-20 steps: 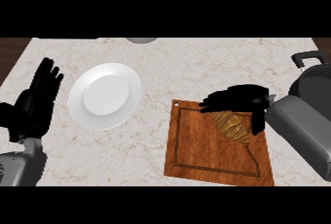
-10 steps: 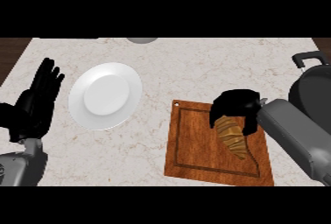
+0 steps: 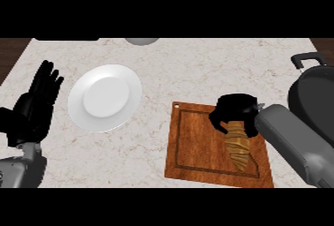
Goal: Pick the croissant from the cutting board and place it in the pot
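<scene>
Right hand (image 3: 233, 111) curled on croissant (image 3: 238, 145), over cutting board (image 3: 195, 145), marble counter (image 3: 195, 70).

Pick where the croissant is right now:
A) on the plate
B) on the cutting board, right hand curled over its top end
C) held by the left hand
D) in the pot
B: the croissant lies on the cutting board, with the right hand curled over its top end.
</scene>
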Tool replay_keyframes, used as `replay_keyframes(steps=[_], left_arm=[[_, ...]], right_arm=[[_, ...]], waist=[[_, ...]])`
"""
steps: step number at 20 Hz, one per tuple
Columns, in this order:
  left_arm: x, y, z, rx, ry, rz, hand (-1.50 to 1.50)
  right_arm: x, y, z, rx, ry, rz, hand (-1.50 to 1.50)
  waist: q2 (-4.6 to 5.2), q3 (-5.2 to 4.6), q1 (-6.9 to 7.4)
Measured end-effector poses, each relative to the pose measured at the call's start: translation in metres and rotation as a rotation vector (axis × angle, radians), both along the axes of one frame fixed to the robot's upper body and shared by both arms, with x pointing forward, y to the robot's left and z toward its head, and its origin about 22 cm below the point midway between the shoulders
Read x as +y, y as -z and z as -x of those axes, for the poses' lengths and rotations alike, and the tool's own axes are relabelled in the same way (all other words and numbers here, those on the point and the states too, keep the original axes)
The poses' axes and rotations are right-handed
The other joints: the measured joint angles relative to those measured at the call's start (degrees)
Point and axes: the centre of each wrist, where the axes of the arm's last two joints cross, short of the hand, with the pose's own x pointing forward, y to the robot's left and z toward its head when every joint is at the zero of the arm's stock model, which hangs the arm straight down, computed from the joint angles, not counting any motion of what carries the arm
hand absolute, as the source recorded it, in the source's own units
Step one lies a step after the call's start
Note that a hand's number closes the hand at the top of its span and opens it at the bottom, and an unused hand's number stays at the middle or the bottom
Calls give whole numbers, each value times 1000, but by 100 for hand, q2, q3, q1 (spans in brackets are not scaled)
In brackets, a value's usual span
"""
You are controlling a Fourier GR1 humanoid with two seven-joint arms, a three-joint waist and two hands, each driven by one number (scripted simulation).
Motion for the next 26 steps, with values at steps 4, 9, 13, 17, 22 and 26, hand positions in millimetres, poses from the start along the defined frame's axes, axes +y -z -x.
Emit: replay_keyframes(steps=[4, 9, 13, 17, 22, 26], left_arm=[[12, 4, 6, 23, -60, -5, 0], [26, 9, 14, 37, -119, -13, 0], [30, 11, 18, 42, -138, -15, 0], [33, 12, 21, 47, -156, -10, 0], [37, 11, 25, 46, -163, -7, 0], [36, 12, 29, 40, -149, -10, 0]], right_arm=[[-17, 20, 15, 26, 271, -29, 150], [-27, 39, 43, 35, 548, -100, 150], [-25, 36, 65, 2, 693, -149, 150], [-21, 21, 82, -51, 841, -315, 150], [-30, -26, 96, -199, 1020, -544, 150], [-44, -70, 118, -326, 1147, -689, 150]], waist=[[-165, -33, -356], [-273, -41, -675], [-275, -43, -777], [-255, -13, -883], [-232, 4, -903], [-184, 11, -808]])
